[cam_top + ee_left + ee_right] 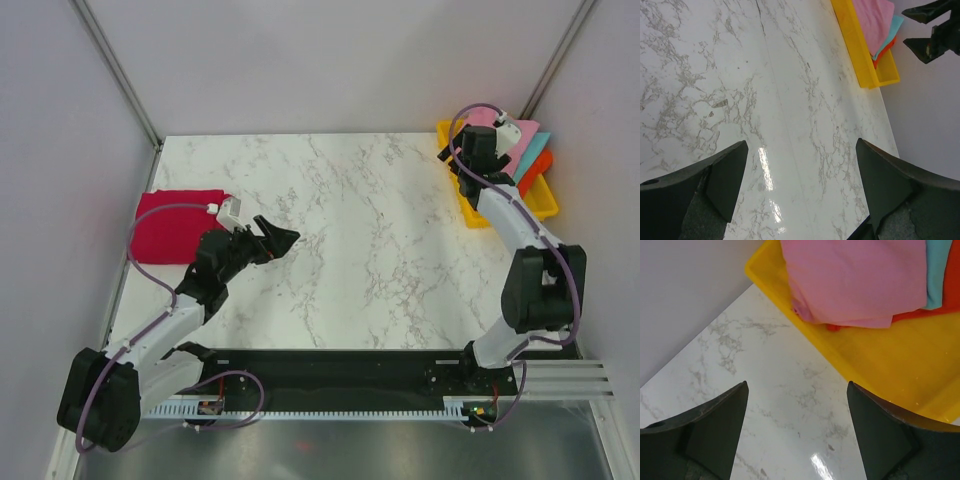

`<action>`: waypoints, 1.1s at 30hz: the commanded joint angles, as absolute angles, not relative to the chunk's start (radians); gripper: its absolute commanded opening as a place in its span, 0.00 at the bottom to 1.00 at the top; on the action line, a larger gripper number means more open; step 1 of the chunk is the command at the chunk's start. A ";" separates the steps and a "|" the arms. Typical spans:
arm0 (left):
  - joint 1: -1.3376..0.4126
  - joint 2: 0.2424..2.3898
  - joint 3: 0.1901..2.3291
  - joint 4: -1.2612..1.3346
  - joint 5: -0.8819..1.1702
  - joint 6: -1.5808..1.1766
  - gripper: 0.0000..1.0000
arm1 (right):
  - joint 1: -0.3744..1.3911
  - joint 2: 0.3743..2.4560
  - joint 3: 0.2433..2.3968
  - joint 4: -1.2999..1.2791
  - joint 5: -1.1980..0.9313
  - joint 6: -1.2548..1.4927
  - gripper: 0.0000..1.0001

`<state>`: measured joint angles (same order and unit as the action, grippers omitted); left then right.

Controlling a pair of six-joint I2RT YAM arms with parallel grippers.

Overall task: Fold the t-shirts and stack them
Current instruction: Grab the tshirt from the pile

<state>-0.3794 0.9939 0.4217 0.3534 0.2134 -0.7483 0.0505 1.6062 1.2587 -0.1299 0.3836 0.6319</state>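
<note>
A folded crimson red t-shirt [180,226] lies at the table's left edge. My left gripper [280,237] [801,142] hovers open just right of it, over bare marble, with nothing between its fingers. Three more t-shirts are piled in the yellow tray [478,214] [890,360] at the far right: light pink [522,133] [855,280] on top, then teal [537,150] [937,270], with orange [536,172] [920,315] underneath. My right gripper [452,168] [797,384] is open and empty above the table at the tray's left rim, just short of the pink shirt.
The marble table [380,250] is walled in by grey panels on the left, back and right. The tray [860,60] sits against the right wall. In the left wrist view my right gripper [912,29] shows beyond the pile.
</note>
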 commanded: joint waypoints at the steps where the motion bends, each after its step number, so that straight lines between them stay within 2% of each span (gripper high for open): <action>1: -0.382 0.974 0.459 0.367 0.232 -0.755 0.96 | 0.034 1.757 1.391 -0.234 0.515 0.617 0.88; 8: -0.382 0.965 0.446 0.373 0.236 -0.768 0.95 | 0.005 1.999 1.675 -0.314 0.634 0.560 0.86; 17: -0.382 0.973 0.446 0.377 0.253 -0.779 0.95 | -0.044 2.200 1.874 -0.348 0.678 0.505 0.83; 23: -0.383 0.977 0.446 0.380 0.270 -0.792 0.94 | -0.075 2.336 1.977 -0.350 0.643 0.511 0.74; 25: -0.383 0.982 0.446 0.383 0.268 -0.792 0.91 | -0.087 2.377 2.012 -0.350 0.637 0.506 0.71; 29: -0.383 0.997 0.451 0.385 0.275 -0.793 0.88 | -0.100 2.407 2.029 -0.348 0.621 0.506 0.48; 30: -0.383 1.000 0.453 0.387 0.278 -0.793 0.88 | -0.101 2.396 2.029 -0.348 0.620 0.514 0.27; 31: -0.383 1.002 0.454 0.387 0.278 -0.793 0.87 | -0.101 2.385 2.028 -0.351 0.624 0.515 0.15; 32: -0.383 1.003 0.453 0.388 0.276 -0.790 0.87 | -0.100 2.369 2.010 -0.351 0.638 0.520 0.05; 33: -0.383 1.002 0.453 0.387 0.275 -0.788 0.87 | -0.094 2.326 1.997 -0.348 0.656 0.523 0.00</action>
